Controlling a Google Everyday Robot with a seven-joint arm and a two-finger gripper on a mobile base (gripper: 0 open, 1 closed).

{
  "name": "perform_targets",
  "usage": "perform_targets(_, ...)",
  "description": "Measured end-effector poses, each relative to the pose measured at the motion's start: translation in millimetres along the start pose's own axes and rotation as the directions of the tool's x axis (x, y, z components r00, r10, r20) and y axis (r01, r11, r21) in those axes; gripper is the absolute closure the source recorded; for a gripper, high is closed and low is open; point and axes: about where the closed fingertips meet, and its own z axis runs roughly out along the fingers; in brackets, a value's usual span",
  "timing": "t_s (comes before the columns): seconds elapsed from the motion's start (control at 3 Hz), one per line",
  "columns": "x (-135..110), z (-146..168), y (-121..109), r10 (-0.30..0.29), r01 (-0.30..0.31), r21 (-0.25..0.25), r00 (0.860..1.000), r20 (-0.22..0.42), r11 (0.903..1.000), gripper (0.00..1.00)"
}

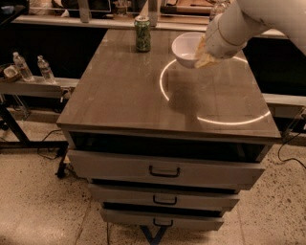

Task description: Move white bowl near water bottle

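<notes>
Two small bottles (21,66) well to the left of the can, upright on a low side shelf (38,87). Just beyond them, farther still from the can, a small round thing (9,72), too blurred to name. Under the shelf, dark cables (48,148) on a speckled floor (38,210).

Next, the can (142,33) itself: green, upright, at the far edge of the brown table (119,100), a little left of the middle. Below and in front of the can, three drawers (164,171) under the table top, each with a dark handle.

Right of the can, near it but apart, the white bowl (185,48): glossy, round, opening upward, raised clear of the table. Lower down, closer to the front edge than the can, its dark shadow (186,98) on the wood. Across the right half of the table, a thin bright ring of light (215,121), its far arc hidden behind the bowl.

Just right of the bowl, one step farther from the can, the gripper (204,51): pale yellowish fingers (206,58) closed on the bowl's right rim, nothing else in their hold. Above it, a thick white arm (244,21), off the top right corner.

Behind the arm, well right of the can and at the table's far edge, the clear upper part of the water bottle (218,7), mostly hidden. Bowl close beside it; touching or not, cannot tell.
</notes>
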Motion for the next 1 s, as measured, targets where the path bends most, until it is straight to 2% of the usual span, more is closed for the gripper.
perform_targets(0.33,80,16,-25,0.044,-0.045,-0.008,0.994,-0.105,0.9989,1.00)
perform_targets(0.67,124,23,-30,0.082,-0.087,-0.025,0.983,-0.164,0.9959,1.00)
perform_targets(1.0,163,25,-16,0.142,-0.154,-0.046,0.968,-0.208,0.9869,0.98)
